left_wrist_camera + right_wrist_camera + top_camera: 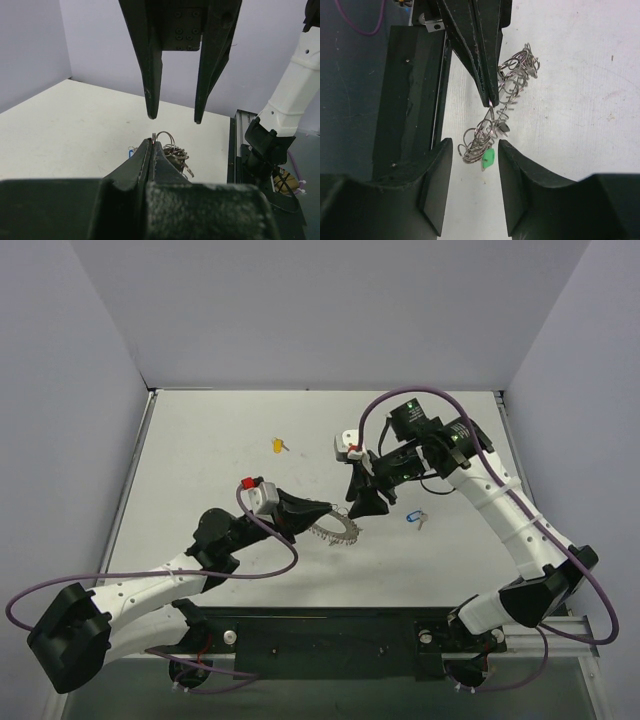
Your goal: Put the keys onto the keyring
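Observation:
The silvery keyring (336, 530) hangs bunched in the air above the table. My left gripper (320, 516) is shut on one loop of it; in the left wrist view the jaws (153, 142) pinch a thin ring at their tip. A green key (488, 158) hangs among the loops at the keyring's (514, 75) near end. My right gripper (366, 504) is open and empty, hovering just above the keyring, its fingers either side of the green key in the right wrist view (474, 150). A blue key (415, 519) lies on the table to the right.
A yellow key (279, 446) lies farther back on the table, left of centre. A black rail (330, 635) runs along the near edge between the arm bases. Grey walls close in the table's left, back and right.

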Robot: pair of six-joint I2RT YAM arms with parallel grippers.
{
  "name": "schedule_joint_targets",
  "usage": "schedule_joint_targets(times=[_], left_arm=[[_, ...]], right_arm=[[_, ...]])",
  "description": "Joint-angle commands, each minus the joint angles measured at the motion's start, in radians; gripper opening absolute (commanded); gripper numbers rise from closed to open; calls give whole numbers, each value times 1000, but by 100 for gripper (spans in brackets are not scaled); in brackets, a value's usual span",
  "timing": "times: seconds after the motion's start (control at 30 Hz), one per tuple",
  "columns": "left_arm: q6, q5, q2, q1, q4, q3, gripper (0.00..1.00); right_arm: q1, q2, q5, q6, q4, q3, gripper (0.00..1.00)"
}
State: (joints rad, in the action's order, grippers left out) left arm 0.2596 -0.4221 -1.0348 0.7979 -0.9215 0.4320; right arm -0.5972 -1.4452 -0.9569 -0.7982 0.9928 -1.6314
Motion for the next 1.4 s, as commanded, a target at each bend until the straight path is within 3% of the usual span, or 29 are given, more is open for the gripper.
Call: schedule_joint_targets(times=[0.0,0.3,1.37], left_arm=[[27,5,12,14,-139,17,0],[40,9,-8,30,-160,13,0],[49,37,-10,47,-171,2,0]], right_arm=[[-6,-38,-48,-39,32,-38,35],[-7,-76,-51,-61,44,-71,27],[-18,-64,-95,-84,63,-53,18]])
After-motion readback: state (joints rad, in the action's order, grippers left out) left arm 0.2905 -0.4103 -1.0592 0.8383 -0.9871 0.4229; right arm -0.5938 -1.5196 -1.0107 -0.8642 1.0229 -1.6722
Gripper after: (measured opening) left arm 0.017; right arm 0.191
